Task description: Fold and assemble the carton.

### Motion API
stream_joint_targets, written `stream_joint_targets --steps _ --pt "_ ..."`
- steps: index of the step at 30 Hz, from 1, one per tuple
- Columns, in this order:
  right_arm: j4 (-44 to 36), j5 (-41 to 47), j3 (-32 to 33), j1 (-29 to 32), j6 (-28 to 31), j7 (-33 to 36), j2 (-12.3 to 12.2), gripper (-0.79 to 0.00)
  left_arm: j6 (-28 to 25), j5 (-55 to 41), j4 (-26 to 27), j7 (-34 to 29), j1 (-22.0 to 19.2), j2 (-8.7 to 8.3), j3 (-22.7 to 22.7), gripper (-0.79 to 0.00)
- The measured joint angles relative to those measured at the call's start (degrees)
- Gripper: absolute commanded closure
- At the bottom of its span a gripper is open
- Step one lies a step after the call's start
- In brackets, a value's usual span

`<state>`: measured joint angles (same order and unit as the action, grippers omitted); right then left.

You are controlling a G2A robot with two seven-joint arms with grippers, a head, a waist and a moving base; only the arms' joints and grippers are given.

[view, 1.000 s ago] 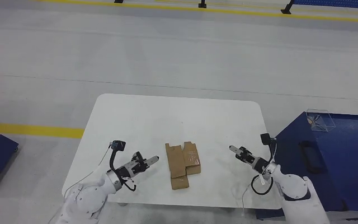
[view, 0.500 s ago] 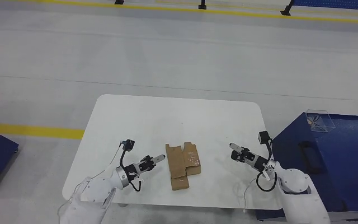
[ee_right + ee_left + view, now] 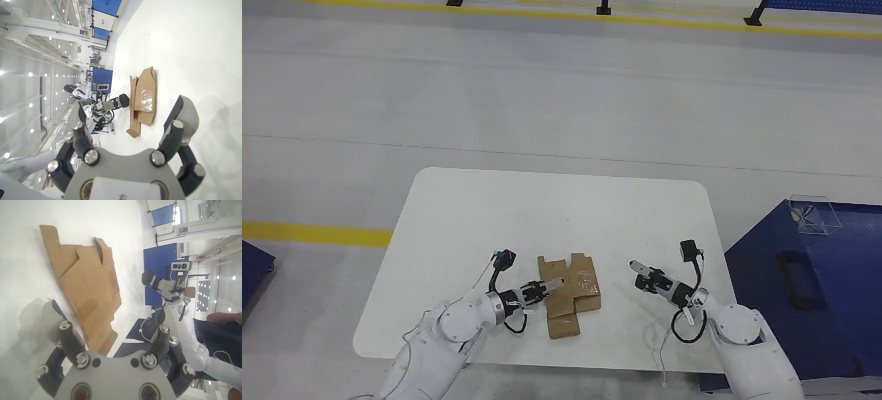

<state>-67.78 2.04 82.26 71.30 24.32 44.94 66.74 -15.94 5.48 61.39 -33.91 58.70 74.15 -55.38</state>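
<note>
The carton (image 3: 567,294) is a flattened brown cardboard blank with several flaps, lying near the front middle of the white table (image 3: 542,210). My left gripper (image 3: 553,286) is open at the carton's left edge, low over the table; in the left wrist view the carton (image 3: 88,285) runs between its spread fingers (image 3: 54,311). My right gripper (image 3: 636,269) is open and stands apart from the carton's right side. The right wrist view has the carton (image 3: 145,98) ahead of its fingers (image 3: 181,108), with the left gripper (image 3: 123,100) just beyond its far edge.
A blue cabinet (image 3: 822,280) stands just off the table's right side, with a small clear box (image 3: 812,215) on top. The back half of the table is bare, and there is grey floor beyond.
My left gripper has moved right across the table up to the carton's left edge. My right gripper has moved left, closer to the carton. The carton has stayed put.
</note>
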Motion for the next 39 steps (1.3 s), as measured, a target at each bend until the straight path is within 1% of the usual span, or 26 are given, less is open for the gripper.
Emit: stream_joint_targets --steps 3,6,8,11,12,13,14,15,19,20,22,24,26,28,29,30,31,36,39 --pt "0.43 0.21 -0.85 -0.21 -0.37 -0.23 0.09 -0.785 -0.20 -0.24 -1.96 -0.37 -0.68 0.29 0.54 -0.733" --pt "0.43 0.15 -1.79 -0.28 -0.58 -0.31 0.17 -0.785 -0.57 -0.77 -3.44 -0.95 -1.18 0.72 1.48 -0.653" --pt "0.40 0.07 -2.35 -0.31 -0.64 -0.51 0.21 -0.785 -0.68 -0.83 -4.38 -1.14 -1.64 1.09 2.32 -0.613" --pt "0.47 0.00 -3.05 -0.41 -0.79 -0.76 0.27 -0.785 -1.14 -1.19 -5.52 -1.49 -2.19 1.68 3.63 -0.413" --pt "0.50 0.00 -3.24 -0.43 -0.83 -0.78 0.28 -0.785 -1.41 -1.49 -5.87 -1.60 -2.33 1.85 3.93 -0.391" --pt "0.55 0.00 -3.48 -0.45 -0.89 -0.76 0.28 -0.785 -1.58 -1.80 -6.40 -1.63 -2.58 2.07 4.30 -0.388" --pt "0.62 0.04 -3.63 -0.49 -0.95 -0.74 0.28 -0.785 -1.59 -1.98 -6.80 -1.65 -2.81 2.25 4.59 -0.391" --pt "0.72 0.13 -3.76 -0.53 -0.98 -0.73 0.29 -0.785 -1.57 -2.16 -7.19 -1.71 -3.03 2.44 4.91 -0.431" --pt "1.81 1.50 -4.43 -1.01 -1.55 -0.15 0.37 -0.785 -0.66 -3.71 -8.98 -1.69 -3.85 3.24 5.86 -0.493" --pt "2.06 1.66 -4.53 -1.16 -1.48 -0.18 0.38 -0.785 -0.39 -4.15 -9.28 -1.60 -3.99 3.37 5.89 -0.496" --pt "2.50 1.78 -4.36 -1.34 -0.88 -1.14 0.35 -0.785 0.44 -6.00 -9.64 -1.19 -4.01 3.57 5.41 -0.474" --pt "2.54 1.41 -3.70 -1.45 -0.04 -2.47 0.21 -0.785 1.45 -8.45 -9.56 -2.39 -3.80 3.60 4.72 -0.483" --pt "2.38 0.74 -2.82 -1.59 0.37 -3.45 -0.03 -0.785 3.18 -11.42 -9.05 -4.75 -3.47 3.51 3.80 -0.520" --pt "2.16 -0.08 -2.22 -1.92 -0.10 -3.71 -0.25 -0.785 4.55 -12.08 -8.00 -6.06 -3.21 3.32 3.29 -0.523" --pt "2.05 -0.52 -2.10 -2.15 -0.41 -3.76 -0.33 -0.785 5.15 -11.59 -7.45 -5.92 -3.09 3.24 3.22 -0.570" --pt "1.99 -0.82 -2.05 -2.42 -0.73 -3.77 -0.38 -0.785 5.69 -10.99 -6.73 -5.46 -2.94 3.18 3.19 -0.727" --pt "2.04 -1.31 -2.13 -2.87 -1.33 -3.52 -0.44 -0.785 6.08 -10.18 -5.59 -4.73 -2.65 3.11 3.14 -0.785" --pt "3.64 -3.76 -3.69 -5.89 -4.37 -2.49 -0.39 -0.785 4.89 -6.82 -0.66 -1.55 -0.21 2.25 1.53 -0.785" --pt "6.09 -5.87 -5.99 -8.46 -5.78 -2.77 0.02 -0.785 5.98 -5.68 1.37 -1.44 1.15 1.73 0.48 -0.785"
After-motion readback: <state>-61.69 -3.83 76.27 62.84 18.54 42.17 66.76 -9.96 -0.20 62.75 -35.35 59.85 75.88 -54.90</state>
